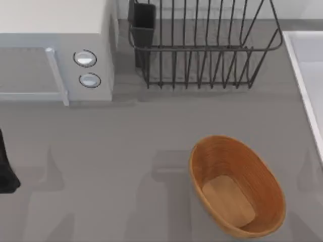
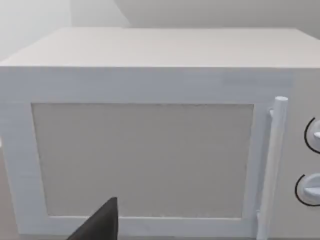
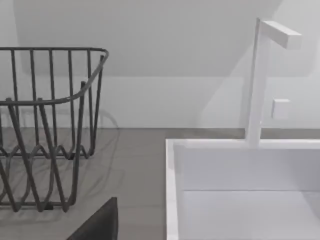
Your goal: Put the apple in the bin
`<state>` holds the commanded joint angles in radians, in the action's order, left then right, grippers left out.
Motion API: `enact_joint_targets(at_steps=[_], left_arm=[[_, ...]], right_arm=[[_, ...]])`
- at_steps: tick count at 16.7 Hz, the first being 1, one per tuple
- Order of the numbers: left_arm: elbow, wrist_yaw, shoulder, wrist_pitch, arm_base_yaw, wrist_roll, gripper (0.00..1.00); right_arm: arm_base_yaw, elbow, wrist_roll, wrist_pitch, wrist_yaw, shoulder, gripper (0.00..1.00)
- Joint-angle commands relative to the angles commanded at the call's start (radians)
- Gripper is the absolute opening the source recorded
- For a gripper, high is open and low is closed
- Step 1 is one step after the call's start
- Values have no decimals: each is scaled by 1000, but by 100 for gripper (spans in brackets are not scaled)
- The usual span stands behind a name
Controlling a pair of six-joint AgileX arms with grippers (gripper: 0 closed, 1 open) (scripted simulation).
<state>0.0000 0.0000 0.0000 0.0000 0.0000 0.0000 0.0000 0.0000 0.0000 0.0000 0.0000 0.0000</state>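
The apple is out of view. The bin (image 1: 265, 174), an oval brown ribbed basket with a lighter tan bottom, stands at the front right of the table, and its inside shows nothing but that bottom. My left arm (image 1: 6, 171) is a black shape at the table's left edge, far from the bin. A dark part of my left gripper (image 2: 100, 225) hangs in front of the white microwave (image 2: 150, 150), whose door is shut. In the right wrist view, a dark part of my right gripper (image 3: 100, 225) sits above the grey tabletop between the dish rack and the sink.
The microwave (image 1: 55, 55) stands at the back left, its handle (image 1: 56, 75) and two knobs facing forward. A black wire dish rack (image 1: 202, 45) is at the back centre. A white sink (image 3: 240, 190) with a faucet (image 3: 260, 80) runs along the right edge.
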Motion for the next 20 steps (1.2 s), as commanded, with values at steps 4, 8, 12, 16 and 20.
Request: enact_joint_targets(at_steps=[4,8,12,16,20], left_arm=[[22,-3,30,-19,6,26,100],[146,-2,218,-130,25,189,100],[348,3,527,-300,52,447,100],[585,6,864,-489,84,740,100],[823,8,1185,-665,117,1025,100]], right_arm=[[0,0,0,0,0,0,100],[0,0,0,0,0,0,100],[0,0,0,0,0,0,100],[0,0,0,0,0,0,100],[0,0,0,0,0,0,100]])
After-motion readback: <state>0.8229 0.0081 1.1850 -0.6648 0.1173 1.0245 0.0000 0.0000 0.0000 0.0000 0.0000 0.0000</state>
